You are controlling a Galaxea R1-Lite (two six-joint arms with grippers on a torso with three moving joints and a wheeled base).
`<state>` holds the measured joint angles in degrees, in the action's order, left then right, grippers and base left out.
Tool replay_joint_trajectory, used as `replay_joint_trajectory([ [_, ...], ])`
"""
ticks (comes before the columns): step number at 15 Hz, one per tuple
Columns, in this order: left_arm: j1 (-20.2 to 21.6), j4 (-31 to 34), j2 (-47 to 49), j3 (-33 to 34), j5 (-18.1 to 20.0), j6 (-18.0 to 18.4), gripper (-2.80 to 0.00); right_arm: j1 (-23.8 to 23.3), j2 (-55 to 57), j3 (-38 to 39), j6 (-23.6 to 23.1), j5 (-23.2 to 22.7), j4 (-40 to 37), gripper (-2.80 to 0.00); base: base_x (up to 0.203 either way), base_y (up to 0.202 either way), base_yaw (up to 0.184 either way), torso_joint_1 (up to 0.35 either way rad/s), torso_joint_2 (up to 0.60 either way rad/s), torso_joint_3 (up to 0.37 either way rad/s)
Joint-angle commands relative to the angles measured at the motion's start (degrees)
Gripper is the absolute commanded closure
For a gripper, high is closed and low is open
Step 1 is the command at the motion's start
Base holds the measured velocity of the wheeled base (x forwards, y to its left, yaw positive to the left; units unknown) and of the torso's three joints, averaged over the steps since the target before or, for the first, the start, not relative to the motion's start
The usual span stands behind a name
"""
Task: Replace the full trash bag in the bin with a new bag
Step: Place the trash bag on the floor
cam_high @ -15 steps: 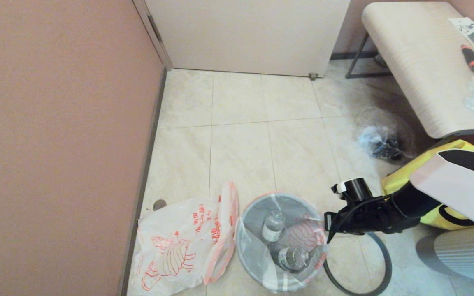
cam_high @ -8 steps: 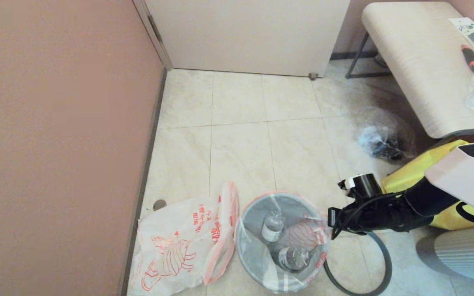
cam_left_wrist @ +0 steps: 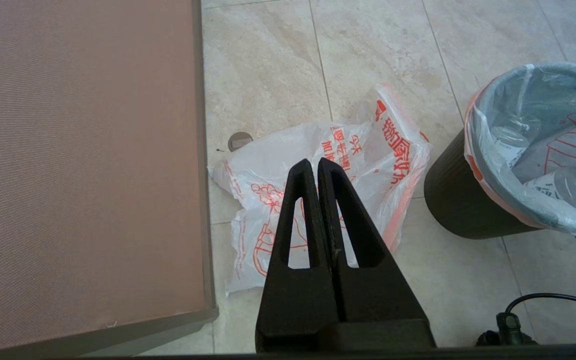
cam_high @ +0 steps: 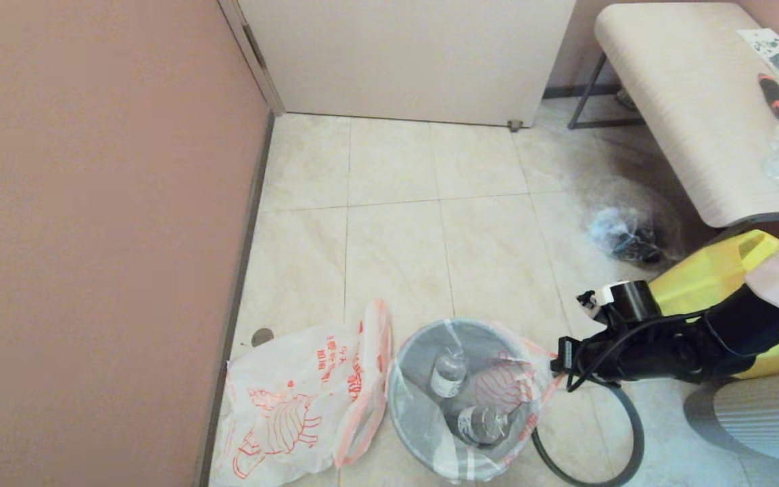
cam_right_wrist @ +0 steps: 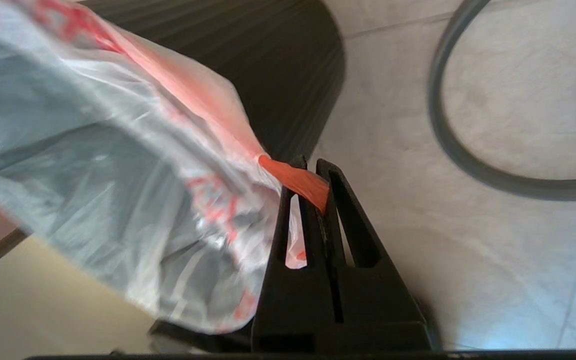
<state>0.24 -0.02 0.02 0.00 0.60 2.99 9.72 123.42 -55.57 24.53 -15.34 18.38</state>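
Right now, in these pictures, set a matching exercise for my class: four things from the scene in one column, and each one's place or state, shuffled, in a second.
Things
1. full trash bag
2. new bag
3. grey hoop
4. left gripper

Places or states
A. lying flat on the floor beside the wall
B. shut on nothing, above the floor
C. off the bin, lying on the tiles
D. lining the bin, its edge pinched by the right gripper

Pairs: 1-D, 2-A, 3-C, 4-B
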Motion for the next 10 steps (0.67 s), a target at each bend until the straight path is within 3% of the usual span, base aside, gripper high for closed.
replay_joint_trajectory([
  [1, 0.0, 0.0, 0.0, 0.0, 0.0, 0.0, 0.0, -0.4, -2.7, 1.4, 0.2, -2.1, 0.2, 0.0, 0.0, 0.0, 0.0, 0.0, 0.0, 0.0],
  [7, 0.0, 0.0, -0.1, 0.0, 0.0, 0.0, 0.0, -0.4, -4.9, 4.4, 0.3, -5.9, 3.8, 0.0, 0.0, 0.0, 0.0, 0.0, 0.0, 0.0],
  [10, 0.0, 0.0, -0.1, 0.0, 0.0, 0.0, 0.0, -0.4, -5.9, 4.8, 0.3, -10.0, 3.9, 0.0, 0.0, 0.0, 0.0, 0.0, 0.0, 0.0],
])
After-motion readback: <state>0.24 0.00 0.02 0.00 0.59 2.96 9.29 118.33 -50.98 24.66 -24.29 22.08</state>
